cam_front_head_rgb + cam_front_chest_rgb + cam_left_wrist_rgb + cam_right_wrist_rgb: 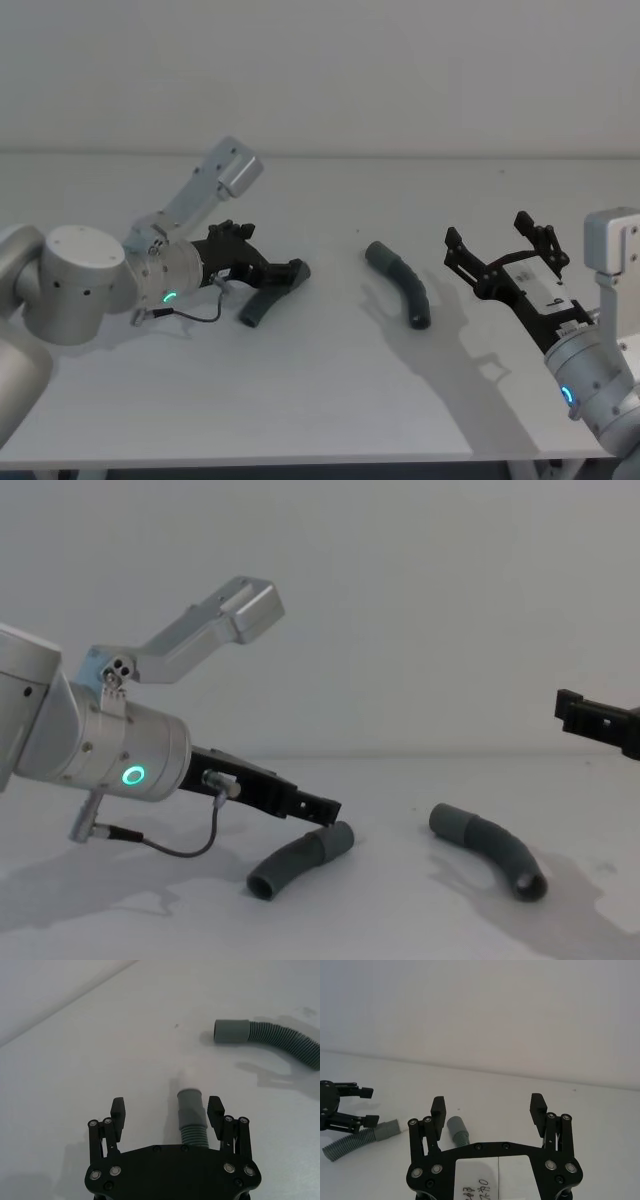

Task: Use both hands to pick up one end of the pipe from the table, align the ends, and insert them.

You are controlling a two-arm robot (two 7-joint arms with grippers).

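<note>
Two curved grey ribbed pieces of the pipe lie on the white table (330, 400). The left piece (262, 305) (297, 860) has its smooth cuff end (190, 1105) between the fingers of my left gripper (280, 268) (167, 1107) (318, 808). That gripper is open and low over the table, with the cuff nearer one finger. The right piece (400, 283) (490, 850) (272, 1040) lies apart in the middle. My right gripper (488, 232) (488, 1105) hovers open to its right, above the table. The right piece's round mouth (455, 1124) faces the front.
A thin black cable (195, 315) (170, 845) hangs from the left wrist close to the table. The left arm's silver body (75, 280) takes up the table's left side. A pale wall rises behind the table.
</note>
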